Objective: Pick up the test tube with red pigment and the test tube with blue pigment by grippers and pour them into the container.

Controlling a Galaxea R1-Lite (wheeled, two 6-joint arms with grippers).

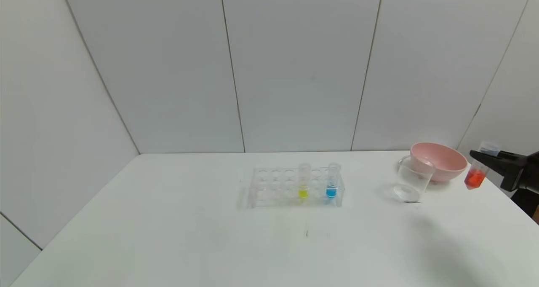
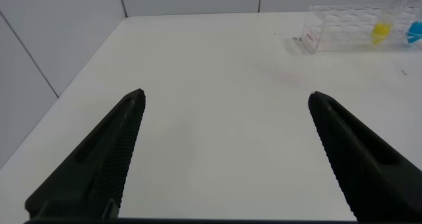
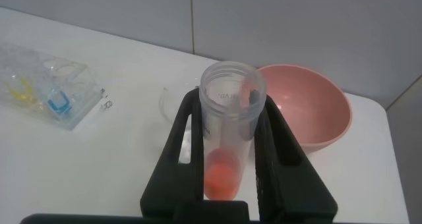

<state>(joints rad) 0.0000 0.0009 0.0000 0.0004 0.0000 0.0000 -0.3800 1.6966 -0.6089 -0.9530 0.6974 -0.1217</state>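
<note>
My right gripper (image 1: pixel 484 157) is shut on the test tube with red pigment (image 1: pixel 477 174) and holds it nearly upright in the air at the table's right edge, to the right of the pink bowl. In the right wrist view the tube (image 3: pixel 227 138) sits clamped between the black jaws of the gripper (image 3: pixel 229 102), orange-red liquid at its base. The container (image 1: pixel 412 181), a clear beaker, stands on the table left of the held tube. The test tube with blue pigment (image 1: pixel 332 181) stands in the clear rack (image 1: pixel 269 190). My left gripper (image 2: pixel 226 100) hangs open over bare table.
A pink bowl (image 1: pixel 440 160) sits right behind the beaker. A yellow-liquid tube (image 1: pixel 303 181) stands in the rack left of the blue one. The white table (image 1: pixel 168 236) ends at a grey panelled wall behind.
</note>
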